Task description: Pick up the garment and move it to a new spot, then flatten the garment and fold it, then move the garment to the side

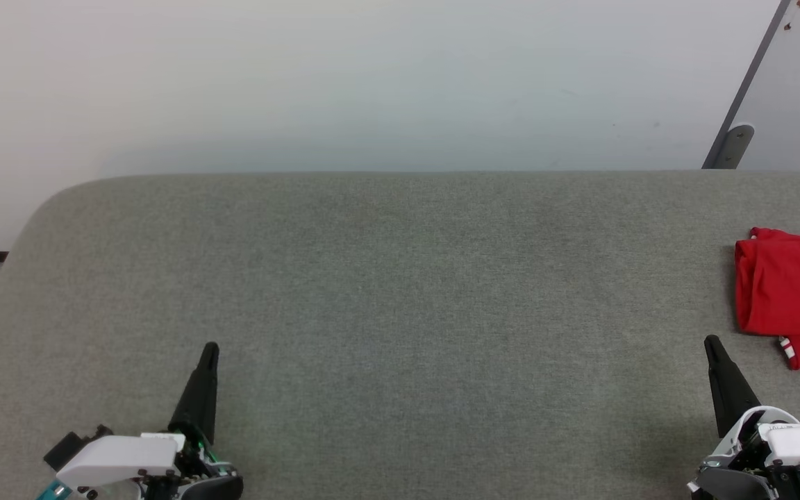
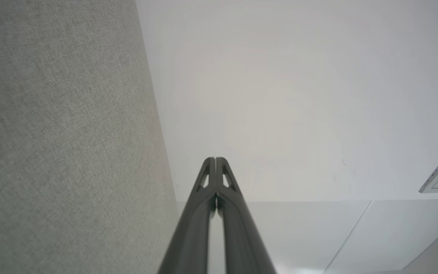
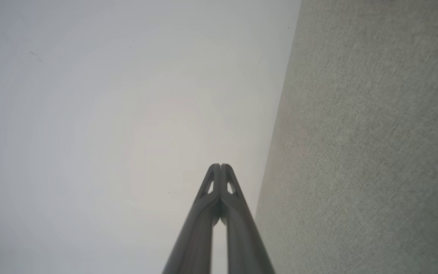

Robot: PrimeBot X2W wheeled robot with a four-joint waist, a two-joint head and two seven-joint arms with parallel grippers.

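**Right of the right end effector (image 1: 711, 340): red garment (image 1: 789, 295) lying folded, both end effectors clenched and empty**

Just beyond the right end effector's tip and off to its right, the garment lies on the grey fabric-covered counter (image 1: 400, 278). It is near the tip but apart from it. It is a compact red bundle, folded over on itself. A short strip of white stripe trim shows at the edge nearest the end effector. Its right part is cut off by the edge of the head view, so its full outline cannot be told.

The right end effector is clenched. In the right wrist view its two dark fingers (image 3: 203, 228) meet at the tips, with only a thin slit lower down and nothing caught between them. Its tip points away from the robot. In that view the counter's fabric runs along one side of it and the pale wall (image 1: 372, 83) lies ahead.

Well to the left of it, across a wide stretch of counter, the left end effector (image 1: 210, 347) is by the near edge. It too is clenched on nothing, and the left wrist view shows its fingers (image 2: 238, 228) pressed together at the tips. The garment is far from this one, past the right end effector.

Neither end effector rests on the fabric; both hang well above it.

Ahead of both tips the counter runs to a straight far edge, with a rounded corner ahead and left of the left end effector. Ahead and right of the right end effector, beyond the garment, a slanted grey metal bar (image 1: 733, 142) stands against the wall.
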